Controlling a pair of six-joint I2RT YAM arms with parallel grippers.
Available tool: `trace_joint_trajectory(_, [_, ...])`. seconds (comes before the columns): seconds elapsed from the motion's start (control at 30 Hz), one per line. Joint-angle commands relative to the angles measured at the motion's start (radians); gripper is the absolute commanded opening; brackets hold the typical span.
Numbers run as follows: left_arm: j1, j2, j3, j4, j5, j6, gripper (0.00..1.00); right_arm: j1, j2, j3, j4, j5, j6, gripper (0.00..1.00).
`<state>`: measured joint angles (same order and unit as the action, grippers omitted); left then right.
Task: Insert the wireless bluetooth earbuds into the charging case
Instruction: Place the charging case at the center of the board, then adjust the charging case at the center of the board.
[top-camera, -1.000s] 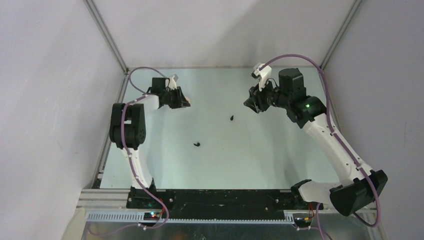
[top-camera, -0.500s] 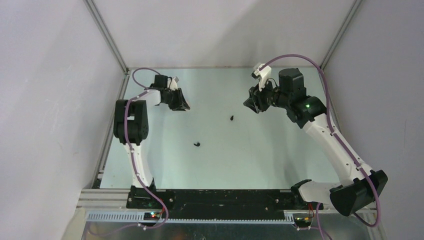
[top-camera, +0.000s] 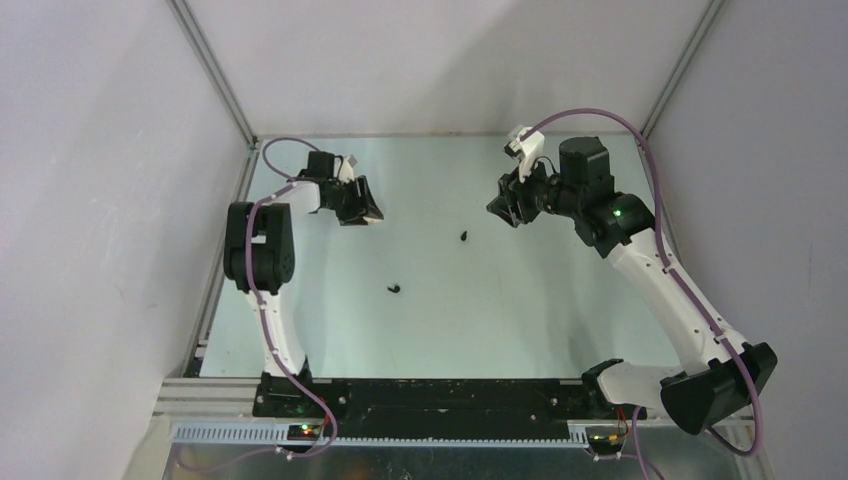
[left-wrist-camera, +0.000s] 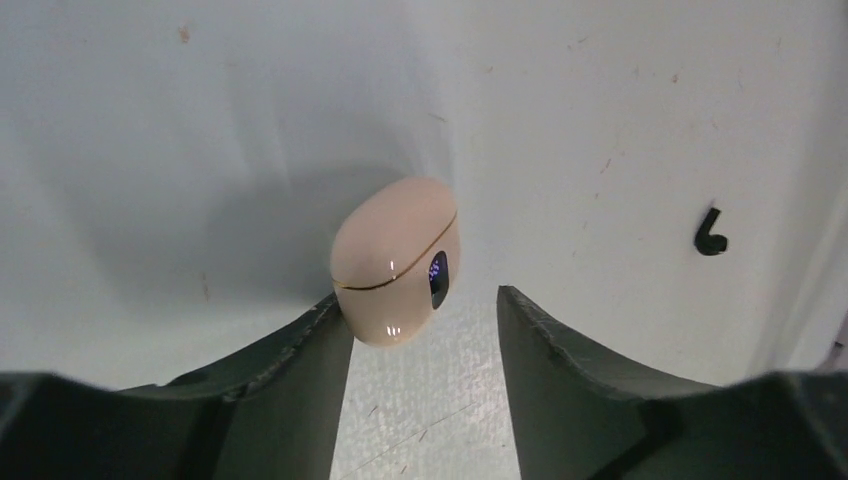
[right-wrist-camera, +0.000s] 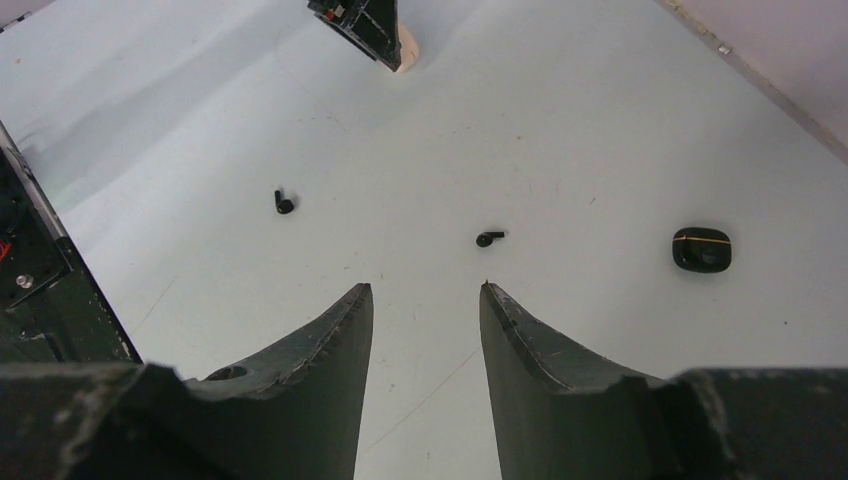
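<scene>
A cream charging case (left-wrist-camera: 395, 262) with its lid closed lies on the table just in front of my left gripper (left-wrist-camera: 422, 297). The gripper is open; the case leans against the left fingertip (left-wrist-camera: 325, 325), with a gap to the right one. Two black earbuds (top-camera: 464, 237) (top-camera: 395, 289) lie loose mid-table, and they also show in the right wrist view as the nearer earbud (right-wrist-camera: 490, 238) and the farther earbud (right-wrist-camera: 284, 203). A closed black charging case (right-wrist-camera: 701, 249) sits to the right of them. My right gripper (right-wrist-camera: 425, 287) hangs open above the table, holding nothing.
The enclosure's side walls and metal frame posts (top-camera: 215, 75) border the table. The left gripper (top-camera: 362, 210) and the right gripper (top-camera: 505, 212) face each other across the far half of the table. The arm bases (top-camera: 285, 395) stand at the near edge.
My left gripper has gone from shut to open, letting go of the cream case, and its wrist has shifted slightly. The right arm and the black earbuds have stayed put.
</scene>
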<state>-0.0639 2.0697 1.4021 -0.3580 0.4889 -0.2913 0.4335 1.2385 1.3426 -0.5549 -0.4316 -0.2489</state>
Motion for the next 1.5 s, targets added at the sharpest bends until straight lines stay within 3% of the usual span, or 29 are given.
trace_joint_trajectory(0.0, [0.012,-0.05,-0.042,-0.037,-0.075,0.015,0.64,-0.006,-0.022,0.004,0.045,0.008,0.011,0.5])
trace_joint_trajectory(0.23, [0.044,-0.111,-0.102,-0.028,-0.082,0.041,0.84,-0.02,0.07,0.056,0.086,0.196,-0.005,0.71])
trace_joint_trajectory(0.27, [0.048,-0.125,-0.107,-0.028,-0.081,0.043,0.94,-0.02,0.122,0.089,0.084,0.264,-0.028,0.75])
trace_joint_trajectory(0.37, [0.06,-0.156,-0.129,-0.031,-0.079,0.056,0.99,-0.046,0.296,0.181,0.059,0.383,-0.074,0.81])
trace_joint_trajectory(0.5, [0.095,-0.22,-0.152,-0.055,-0.08,0.09,0.99,-0.103,0.581,0.425,-0.035,0.501,-0.081,0.84])
trace_joint_trajectory(0.7, [0.111,-0.435,-0.205,-0.139,-0.044,0.227,0.99,-0.138,1.058,1.01,-0.283,0.652,-0.129,0.87])
trace_joint_trajectory(0.77, [0.12,-0.513,-0.228,-0.188,-0.022,0.292,0.99,-0.142,1.168,1.094,-0.306,0.673,-0.187,0.9])
trace_joint_trajectory(1.0, [0.156,-0.721,-0.352,-0.244,0.003,0.431,0.99,-0.153,1.26,1.029,-0.215,0.652,-0.327,0.99])
trace_joint_trajectory(1.47, [0.213,-0.749,-0.39,-0.206,-0.019,0.417,0.99,-0.2,1.348,1.09,-0.324,0.372,-0.261,0.99])
